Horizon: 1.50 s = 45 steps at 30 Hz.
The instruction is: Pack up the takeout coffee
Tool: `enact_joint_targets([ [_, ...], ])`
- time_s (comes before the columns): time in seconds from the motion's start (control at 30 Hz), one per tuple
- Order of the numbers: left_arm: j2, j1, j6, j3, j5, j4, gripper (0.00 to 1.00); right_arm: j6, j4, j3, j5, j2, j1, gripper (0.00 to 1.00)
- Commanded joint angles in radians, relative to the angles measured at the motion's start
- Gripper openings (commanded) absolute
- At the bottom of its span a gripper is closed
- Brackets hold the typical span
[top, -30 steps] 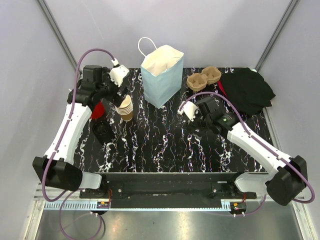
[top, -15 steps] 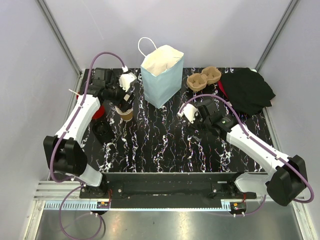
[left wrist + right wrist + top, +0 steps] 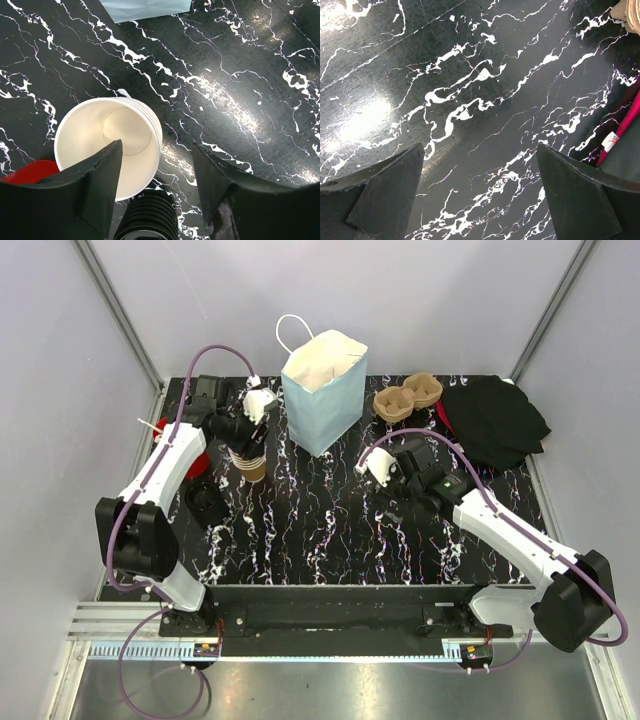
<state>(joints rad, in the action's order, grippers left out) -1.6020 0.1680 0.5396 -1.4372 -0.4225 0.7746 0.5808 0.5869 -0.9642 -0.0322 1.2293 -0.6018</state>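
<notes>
A stack of nested tan cups (image 3: pixel 249 464) with a pale inside (image 3: pixel 107 137) stands at the table's left. My left gripper (image 3: pixel 246 443) hangs right over it. In the left wrist view my left gripper (image 3: pixel 156 146) is open, one finger (image 3: pixel 97 180) dipped inside the top cup and the other finger (image 3: pixel 215 180) outside, apart from the rim. The cup's wall stands between the jaws. The takeout coffee as a single cup on its own is out of view. A stack of black lids (image 3: pixel 207 503) (image 3: pixel 147 220) sits beside the cups. My right gripper (image 3: pixel 392 502) (image 3: pixel 479 150) hovers open over bare table.
A pale blue paper bag (image 3: pixel 322 390) stands open at the back middle. A brown pulp cup carrier (image 3: pixel 405 397) and a black cloth (image 3: pixel 495 420) lie at the back right. A red object (image 3: pixel 195 462) (image 3: pixel 25 172) sits left of the cups.
My left arm has swung its elbow in and brought the gripper down onto the cup stack. Its jaws have narrowed around the top cup's wall. The right arm has barely moved.
</notes>
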Motion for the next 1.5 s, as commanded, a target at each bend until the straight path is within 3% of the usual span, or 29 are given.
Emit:
enact_joint_targets([
  [0.0,-0.004,-0.004,-0.001,-0.037,-0.035,-0.009,0.58,-0.015,-0.044,0.001,0.014,-0.027,0.005,1.0],
  [1.07,-0.052,-0.002,-0.009,-0.052,0.007,-0.001,0.32,-0.027,-0.044,-0.001,0.029,-0.031,0.005,1.0],
  [1.37,-0.05,-0.001,-0.015,-0.055,0.013,-0.001,0.05,-0.032,-0.042,0.001,0.029,-0.028,0.005,1.0],
  [1.47,-0.047,-0.002,-0.018,-0.055,0.019,-0.004,0.04,-0.032,-0.042,0.001,0.029,-0.024,0.005,1.0],
])
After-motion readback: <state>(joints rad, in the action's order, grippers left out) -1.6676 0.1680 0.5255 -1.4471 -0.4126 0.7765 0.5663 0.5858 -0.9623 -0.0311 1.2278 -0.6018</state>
